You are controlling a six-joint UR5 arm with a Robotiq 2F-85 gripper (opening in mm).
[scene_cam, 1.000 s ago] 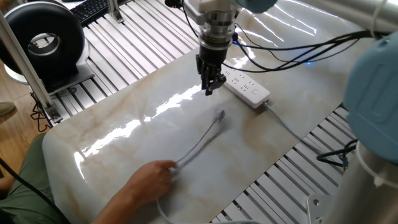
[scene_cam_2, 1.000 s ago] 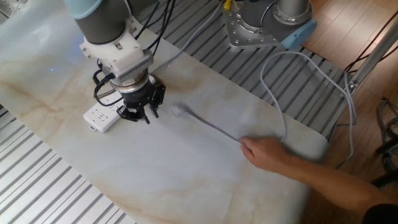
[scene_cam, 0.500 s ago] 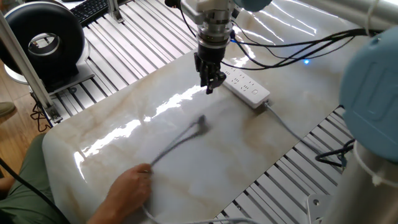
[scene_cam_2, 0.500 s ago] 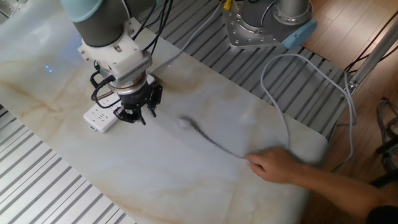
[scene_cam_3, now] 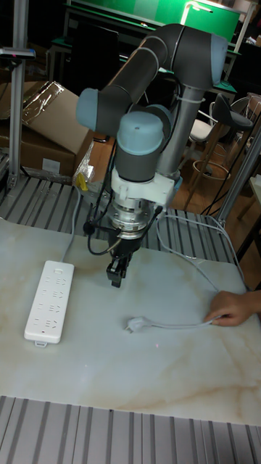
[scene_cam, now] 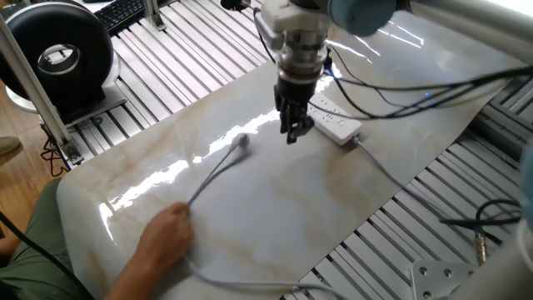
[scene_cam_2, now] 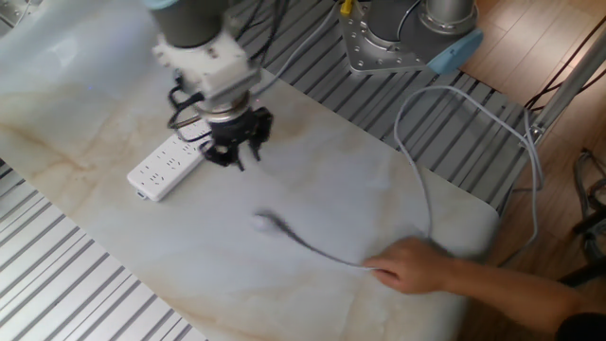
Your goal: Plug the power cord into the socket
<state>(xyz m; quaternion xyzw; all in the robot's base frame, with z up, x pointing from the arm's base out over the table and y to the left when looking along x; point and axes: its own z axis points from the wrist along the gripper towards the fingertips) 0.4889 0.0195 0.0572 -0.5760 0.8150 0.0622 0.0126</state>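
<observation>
- Hand (scene_cam_3: 116, 280): hangs above the tabletop (scene_cam_3: 145, 377) with fingers close together, gripping nothing.
- Socket (scene_cam_3: 48, 300): flat on the tabletop, at 9 o'clock from the hand in the tall view.
- Power cord (scene_cam_3: 170, 325): plug (scene_cam_3: 132, 325) lies at 5 o'clock below the hand, apart from the socket; a person's hand (scene_cam_3: 233, 309) holds the cable.

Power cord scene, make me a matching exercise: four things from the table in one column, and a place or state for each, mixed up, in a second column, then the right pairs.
Things:
1. power cord
2. socket
3. gripper
4. person's hand

Places or states:
A. lies unplugged on the marble table, plug end free
B. hovers above the table between strip and plug, holding nothing
C. rests on the cord near the table's edge
D. lies flat, nothing plugged in

Pairs: 1-A, 2-D, 3-B, 4-C
</observation>
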